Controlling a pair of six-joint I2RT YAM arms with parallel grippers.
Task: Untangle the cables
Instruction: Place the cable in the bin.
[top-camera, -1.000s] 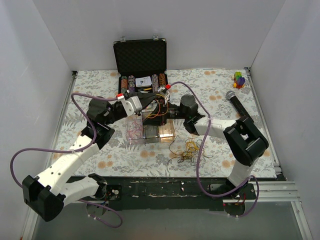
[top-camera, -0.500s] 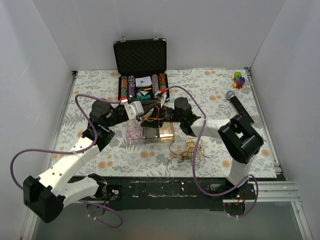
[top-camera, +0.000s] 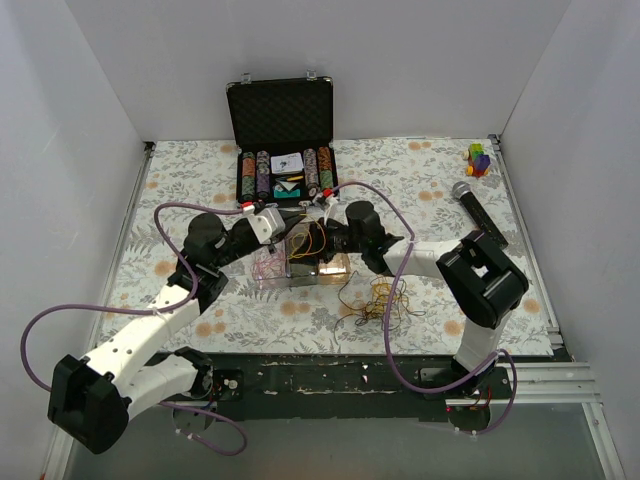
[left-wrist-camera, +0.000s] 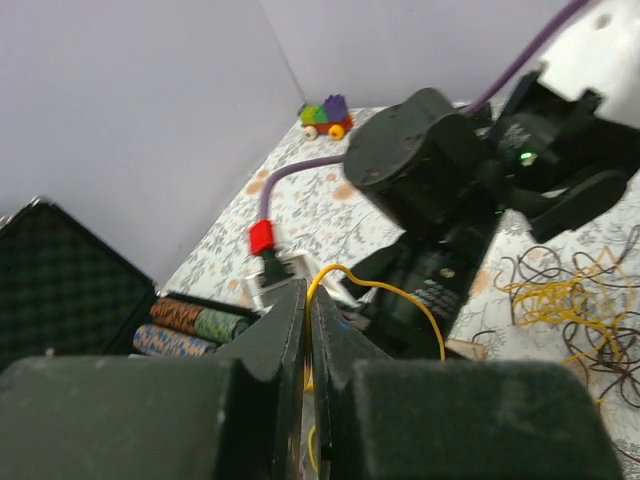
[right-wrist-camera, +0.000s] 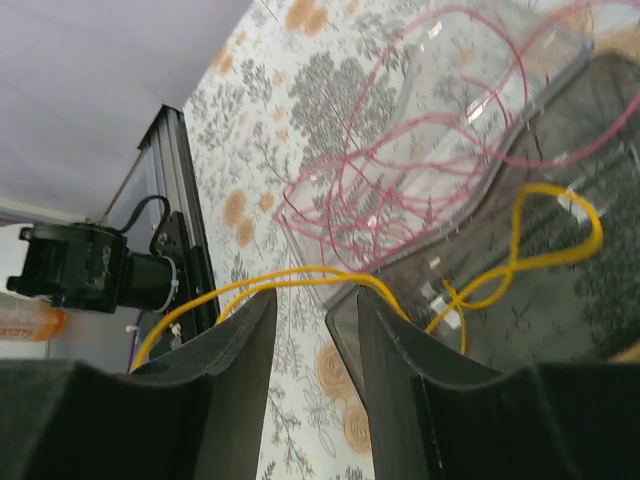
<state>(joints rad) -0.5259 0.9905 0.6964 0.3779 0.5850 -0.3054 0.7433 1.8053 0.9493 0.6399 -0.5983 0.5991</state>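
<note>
Holding one yellow cable (left-wrist-camera: 421, 306) in fully closed jaws, left gripper (left-wrist-camera: 308, 300); right gripper (right-wrist-camera: 315, 310) half open, clamping nothing, over clear tray (top-camera: 262, 281); tangled clump (top-camera: 380, 298) lower centre-right; risk: a pull drags the cable's loose loop back out of the tray.

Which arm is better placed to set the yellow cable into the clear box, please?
Probably left: the left fingers pinch the yellow cable, while the right fingers stand apart around it.

Mid-table cables (top-camera: 380, 298), bins (top-camera: 268, 268); right seemingly free
</note>
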